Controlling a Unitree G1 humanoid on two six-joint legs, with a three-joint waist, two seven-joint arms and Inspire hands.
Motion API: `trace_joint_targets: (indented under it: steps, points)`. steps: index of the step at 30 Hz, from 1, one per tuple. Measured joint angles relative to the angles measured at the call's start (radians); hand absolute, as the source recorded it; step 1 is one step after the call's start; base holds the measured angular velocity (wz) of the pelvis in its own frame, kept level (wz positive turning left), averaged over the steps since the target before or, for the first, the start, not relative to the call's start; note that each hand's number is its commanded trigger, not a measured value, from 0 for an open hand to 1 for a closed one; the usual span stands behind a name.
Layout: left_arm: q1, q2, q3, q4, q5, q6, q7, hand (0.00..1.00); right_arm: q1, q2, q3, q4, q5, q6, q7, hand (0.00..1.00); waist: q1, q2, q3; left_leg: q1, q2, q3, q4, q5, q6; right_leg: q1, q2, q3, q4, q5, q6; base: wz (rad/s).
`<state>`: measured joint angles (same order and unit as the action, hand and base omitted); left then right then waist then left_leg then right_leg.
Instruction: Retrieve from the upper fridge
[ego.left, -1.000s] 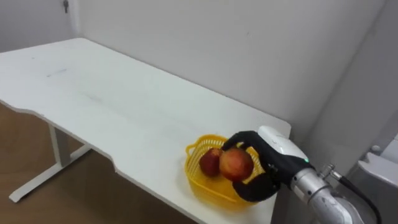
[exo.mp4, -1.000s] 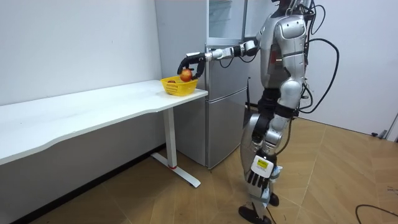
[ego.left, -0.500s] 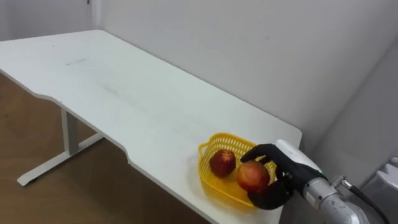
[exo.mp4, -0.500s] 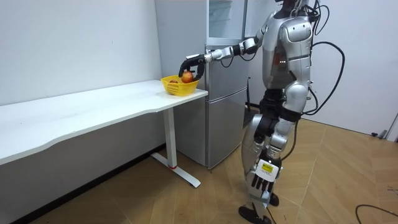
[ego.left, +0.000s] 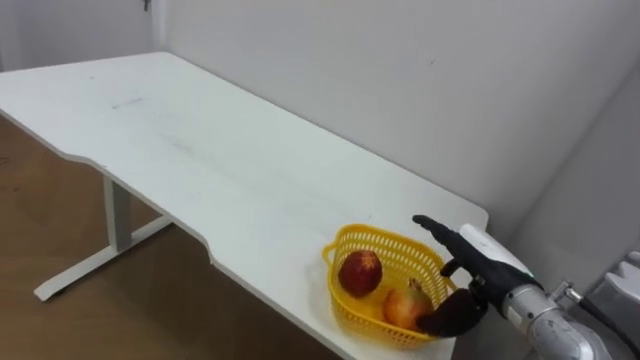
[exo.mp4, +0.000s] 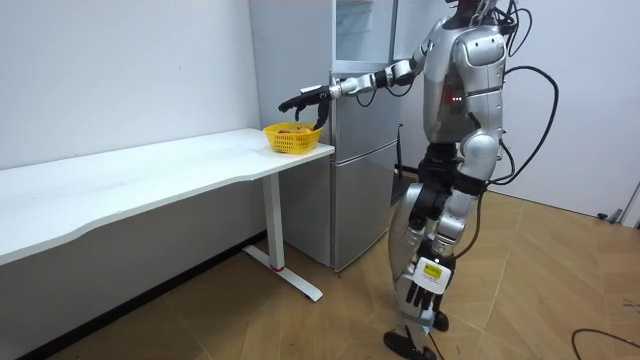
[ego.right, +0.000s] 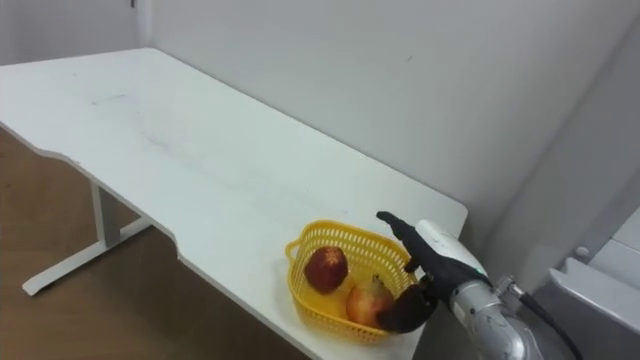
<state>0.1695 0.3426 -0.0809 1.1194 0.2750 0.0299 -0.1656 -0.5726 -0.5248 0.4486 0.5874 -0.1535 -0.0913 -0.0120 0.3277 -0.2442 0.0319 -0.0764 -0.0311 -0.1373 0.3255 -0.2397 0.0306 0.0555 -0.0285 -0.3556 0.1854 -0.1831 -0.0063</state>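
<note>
A yellow basket (ego.left: 375, 234) sits at the table's right end and holds two reddish fruits: one round red one (ego.left: 360, 272) and one more orange (ego.left: 408, 305) beside it. My right hand (ego.left: 478, 265) hovers at the basket's right rim, open with fingers spread, and the thumb lies low beside the orange fruit without gripping it. In the room view this right hand (exo.mp4: 305, 100) reaches out above the basket (exo.mp4: 292, 138). I stand before the fridge (exo.mp4: 365, 150), and my left hand (exo.mp4: 418, 293) hangs relaxed by my thigh.
The long white table (ego.left: 190, 165) stretches off to the left along a white wall. The basket (ego.right: 330, 233) is close to the table's front right corner. The grey fridge stands right next to the table's end, with wooden floor below.
My right hand went from curled round the orange-red fruit to open. That fruit now lies in the basket beside the other one.
</note>
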Motion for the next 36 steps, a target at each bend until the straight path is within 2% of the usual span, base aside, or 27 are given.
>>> trace_joint_targets:
  steps: [6,11,14,17,18,19,20,21,23,25,26,28,30,32,33,35,36]
  points:
    - [0.003,-0.004,0.000,0.000,0.001,0.005,-0.002,0.00,0.000,0.000,0.000,-0.014,0.036,-0.005,0.000,0.00,-0.002,0.022,-0.0005,0.021,0.002,0.011,-0.005,0.000,0.000,0.015,0.000,0.008,0.000,0.000,0.000,-0.03]
    - [0.011,-0.011,0.010,-0.002,0.014,0.005,-0.001,0.00,0.000,0.000,-0.050,-0.046,0.040,-0.016,-0.001,0.00,-0.026,0.027,-0.0029,0.018,0.000,0.011,-0.011,0.000,0.000,0.016,0.000,0.006,0.000,0.000,0.000,-0.01]
    - [0.028,-0.017,0.012,-0.009,0.014,0.005,-0.002,0.00,0.002,0.000,-0.095,-0.115,0.056,-0.017,0.000,0.00,-0.056,0.032,-0.0073,0.020,0.001,0.013,-0.009,0.000,0.000,0.016,0.000,0.009,0.000,0.000,0.000,-0.01]
    - [0.059,-0.035,0.039,-0.039,0.018,0.004,-0.002,0.00,0.009,0.000,-0.149,-0.225,0.095,-0.020,0.000,0.00,-0.078,0.053,-0.0101,0.032,0.002,0.027,-0.004,0.000,0.000,0.020,0.000,0.028,0.001,0.000,0.000,-0.13]
    - [0.066,-0.049,0.055,-0.040,0.021,0.002,0.001,0.00,0.009,0.000,-0.168,-0.264,0.110,-0.025,-0.001,0.00,-0.087,0.069,-0.0106,0.037,0.002,0.030,-0.004,0.000,0.001,0.025,-0.001,0.031,0.000,0.000,0.000,-0.05]
    - [0.071,-0.060,0.070,-0.044,0.021,0.002,0.004,0.00,0.013,0.000,-0.189,-0.293,0.121,-0.033,-0.006,0.00,-0.103,0.082,-0.0159,0.042,0.001,0.031,-0.004,-0.001,0.003,0.028,-0.002,0.035,0.000,0.000,0.000,0.00]
    - [0.074,-0.063,0.071,-0.049,0.021,0.002,0.005,0.00,0.023,0.001,-0.203,-0.314,0.130,-0.034,-0.012,0.00,-0.105,0.086,-0.0172,0.048,0.002,0.033,-0.007,-0.002,0.003,0.031,-0.002,0.038,0.001,0.000,0.000,-0.08]
    - [0.084,-0.068,0.078,-0.068,0.025,0.003,0.006,0.00,0.056,0.005,-0.234,-0.368,0.136,-0.035,-0.022,0.00,-0.106,0.097,-0.0193,0.057,0.003,0.042,-0.014,-0.002,0.003,0.034,-0.002,0.044,0.000,0.000,0.000,-0.20]
    - [0.100,-0.079,0.083,-0.085,0.030,0.003,0.009,0.00,0.096,0.008,-0.260,-0.434,0.142,-0.040,-0.035,0.00,-0.110,0.116,-0.0180,0.071,0.006,0.055,-0.023,-0.002,0.004,0.044,-0.002,0.048,0.000,0.000,0.000,-0.20]
    - [0.112,-0.093,0.092,-0.085,0.031,0.004,0.009,0.00,0.172,0.035,-0.300,-0.523,0.139,-0.039,-0.054,0.00,-0.143,0.134,-0.0291,0.081,0.005,0.058,-0.034,-0.003,0.005,0.046,-0.003,0.052,0.000,0.000,0.000,-0.07]
    - [0.110,-0.094,0.091,-0.086,0.030,0.005,0.009,0.00,0.193,0.043,-0.309,-0.545,0.139,-0.039,-0.058,0.00,-0.151,0.138,-0.0295,0.086,0.006,0.060,-0.036,-0.003,0.005,0.047,-0.003,0.056,0.000,0.000,0.000,-0.14]
    - [0.108,-0.099,0.091,-0.076,0.011,0.004,0.012,0.00,0.259,0.068,-0.324,-0.606,0.140,-0.042,-0.083,0.00,-0.169,0.157,-0.0248,0.100,0.011,0.082,-0.042,-0.003,0.005,0.050,-0.001,0.077,0.002,0.000,0.000,-0.29]
    - [0.109,-0.104,0.092,-0.068,0.011,0.001,0.021,0.00,0.303,0.074,-0.329,-0.631,0.139,-0.049,-0.087,0.00,-0.191,0.174,-0.0241,0.106,0.017,0.104,-0.052,-0.003,0.005,0.048,0.000,0.094,0.002,0.003,-0.002,-0.32]
    - [0.111,-0.110,0.111,-0.059,0.011,-0.010,0.027,0.00,0.367,0.094,-0.363,-0.682,0.130,-0.058,-0.087,0.00,-0.210,0.183,-0.0283,0.107,0.019,0.110,-0.054,-0.003,0.005,0.046,0.004,0.109,0.001,0.004,-0.003,-0.18]
    - [0.114,-0.117,0.124,-0.054,0.011,-0.017,0.031,0.00,0.402,0.117,-0.393,-0.702,0.116,-0.072,-0.089,0.00,-0.222,0.193,-0.0299,0.111,0.019,0.114,-0.056,-0.003,0.005,0.047,0.004,0.112,0.002,0.004,-0.003,-0.09]
    - [0.113,-0.130,0.138,-0.045,0.011,-0.029,0.043,0.00,0.446,0.148,-0.435,-0.725,0.085,-0.089,-0.123,0.00,-0.246,0.207,-0.0311,0.118,0.019,0.124,-0.061,-0.003,0.006,0.049,0.004,0.113,0.003,0.004,-0.003,-0.13]
    - [0.112,-0.136,0.138,-0.037,0.011,-0.039,0.053,0.00,0.474,0.167,-0.462,-0.735,0.063,-0.101,-0.159,0.00,-0.254,0.214,-0.0351,0.123,0.020,0.131,-0.069,-0.003,0.006,0.047,0.004,0.120,0.003,0.004,-0.003,-0.17]
